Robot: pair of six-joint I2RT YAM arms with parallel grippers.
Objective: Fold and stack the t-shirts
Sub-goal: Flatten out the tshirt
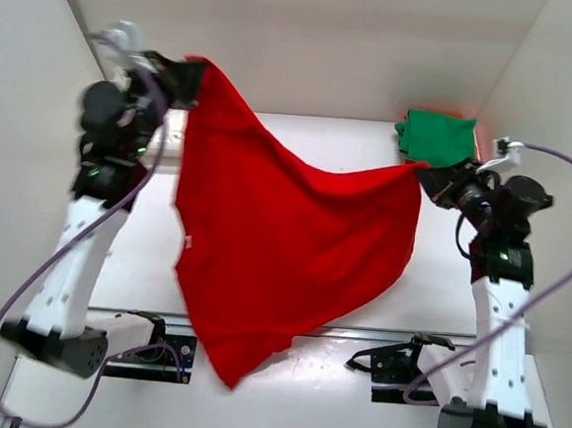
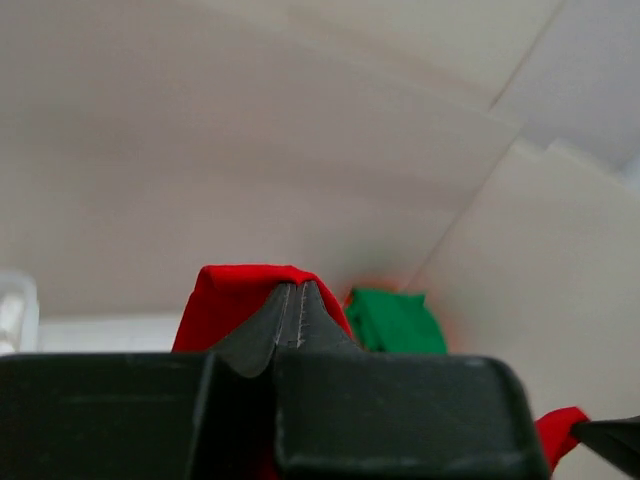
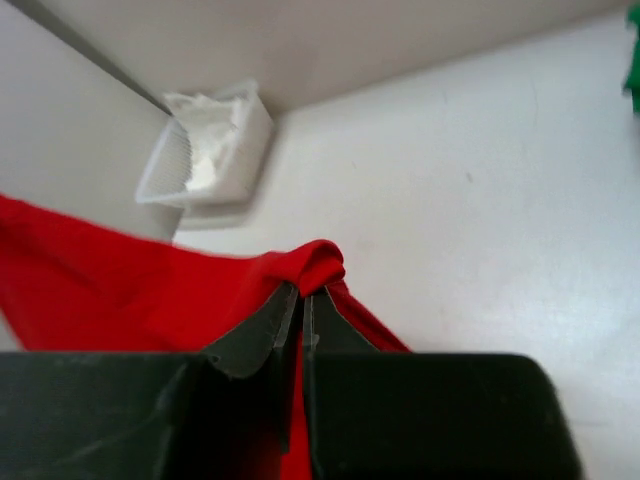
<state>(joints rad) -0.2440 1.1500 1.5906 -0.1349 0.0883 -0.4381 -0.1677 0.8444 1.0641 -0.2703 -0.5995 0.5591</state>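
Note:
A bright red t-shirt (image 1: 284,244) hangs spread in the air between both arms, its lower edge drooping toward the table's near edge. My left gripper (image 1: 192,80) is raised at the back left, shut on one corner of the red cloth (image 2: 240,290). My right gripper (image 1: 426,175) is lower at the right, shut on the opposite corner (image 3: 315,265). A small white label (image 1: 189,241) shows on the shirt's left edge. The green t-shirt (image 1: 436,137) lies folded at the back right corner; a sliver of orange (image 1: 476,140) peeks out beside it.
The white table (image 1: 439,286) is boxed in by white walls on the left, back and right. A white mesh basket (image 3: 205,150) with white stuff in it stands at a corner in the right wrist view. Cables trail from both arms.

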